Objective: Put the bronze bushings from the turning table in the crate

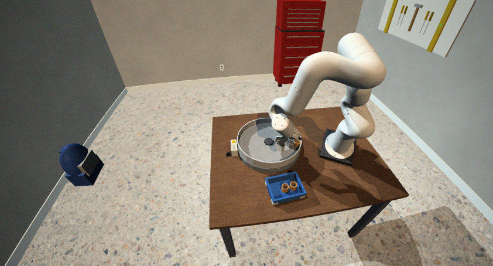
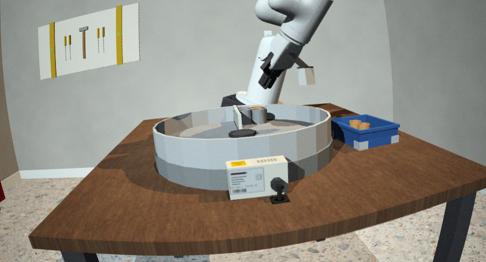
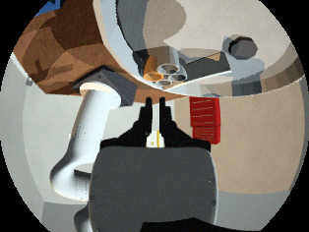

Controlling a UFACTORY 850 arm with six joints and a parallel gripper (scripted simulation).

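Count two bronze bushings [image 1: 284, 190] [image 2: 363, 126] in the one blue crate [image 1: 288, 199] [image 2: 377, 138] [image 3: 50, 7], upright and close together. Count one more bronze bushing [image 1: 297, 144] [image 2: 257, 107] [image 3: 152, 67] inside the one turning table [image 1: 269, 160] [image 2: 210, 151] [image 3: 105, 29], near the wall on the side toward the arm base. Count what look like three steel bushings [image 1: 291, 143] [image 2: 259, 115] [image 3: 172, 56] bunched beside it, partly hiding one another. Note one thin upright plate [image 1: 281, 139] [image 2: 238, 117] [image 3: 209, 67] next to the bunch, and one dark disc [image 1: 269, 142] [image 2: 242, 133] [image 3: 243, 47] at the turning table's middle. Add one pale box [image 1: 233, 148] [image 2: 256, 175] just outside the wall, with one black knob on a foot [image 1: 228, 154] [image 2: 279, 188] beside it.

See one white arm [image 1: 320, 65] [image 2: 266, 70] [image 3: 93, 118] rising from a dark base plate [image 1: 348, 160] [image 2: 229, 100] [image 3: 126, 88] on the brown table [image 1: 241, 202] [image 2: 169, 219] [image 3: 44, 64], bent high at the elbow, then reaching down toward the turning table. See its one gripper [image 1: 300, 138] [image 2: 265, 86] [image 3: 155, 105] slanted, above and apart from the bushings. Find both fingers nearly together, only a narrow gap between, gripping nothing.
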